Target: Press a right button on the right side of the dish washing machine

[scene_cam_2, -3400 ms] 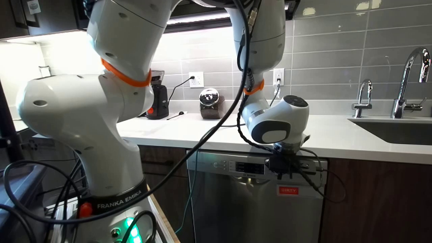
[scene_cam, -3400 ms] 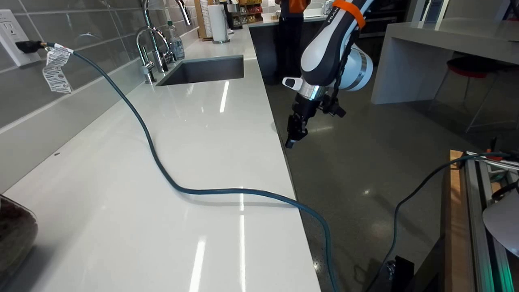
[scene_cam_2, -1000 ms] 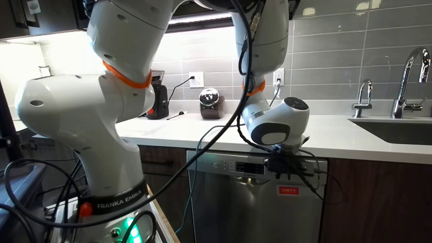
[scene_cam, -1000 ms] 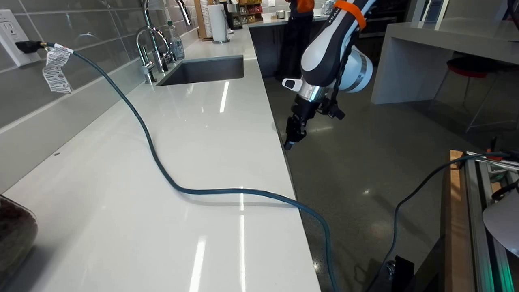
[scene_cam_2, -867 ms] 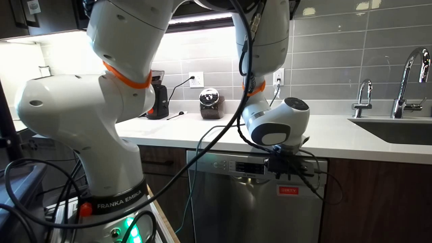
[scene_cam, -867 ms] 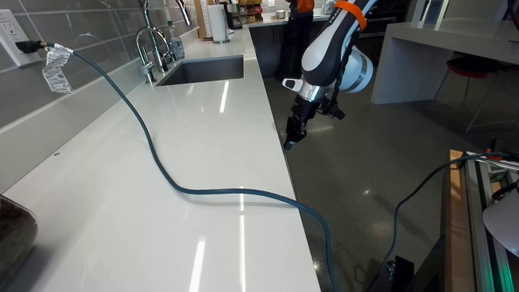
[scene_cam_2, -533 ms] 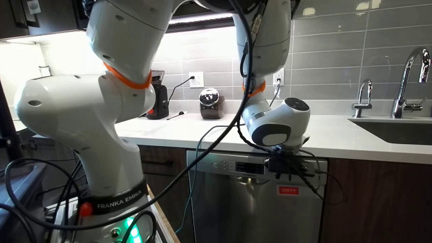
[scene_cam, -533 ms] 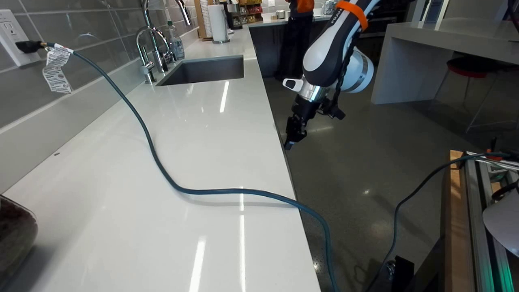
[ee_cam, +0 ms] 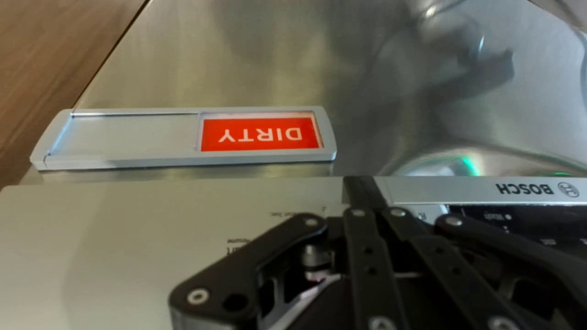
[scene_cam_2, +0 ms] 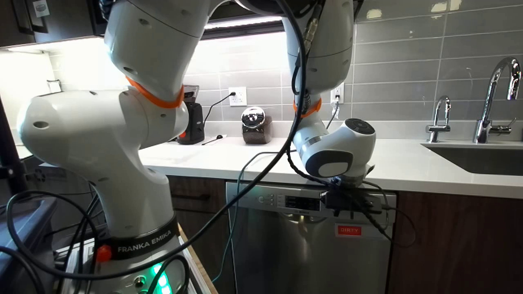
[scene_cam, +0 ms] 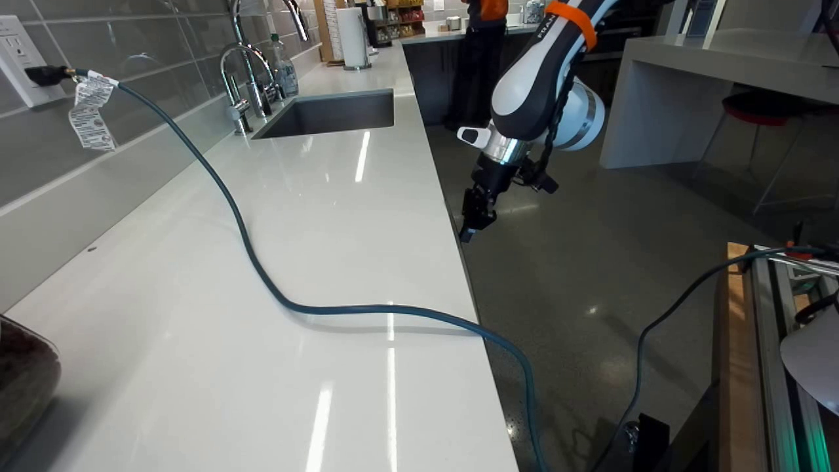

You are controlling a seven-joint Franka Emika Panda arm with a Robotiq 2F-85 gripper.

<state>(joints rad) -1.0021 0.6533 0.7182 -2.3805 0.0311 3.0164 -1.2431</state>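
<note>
Leftmost in the wrist view is a wooden cabinet front point(ee_cam: 59, 50); next, the steel dishwasher point(ee_cam: 275, 55) bears a DIRTY sign point(ee_cam: 124, 137). Then comes the hand point(ee_cam: 364, 190), fingers together, holding nothing, tips at the control panel point(ee_cam: 114, 229), contact unclear; the button cannot be made out. Rightmost: the dark display point(ee_cam: 532, 224).

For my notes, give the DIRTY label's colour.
The label is red, clearest in the wrist view.

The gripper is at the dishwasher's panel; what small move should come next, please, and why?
Probably a gentle push of the shut gripper toward the panel: in the wrist view it overlaps the panel between the "Resume" lettering and the display. Any button beneath is hidden and contact cannot be told, so go slowly.
</note>
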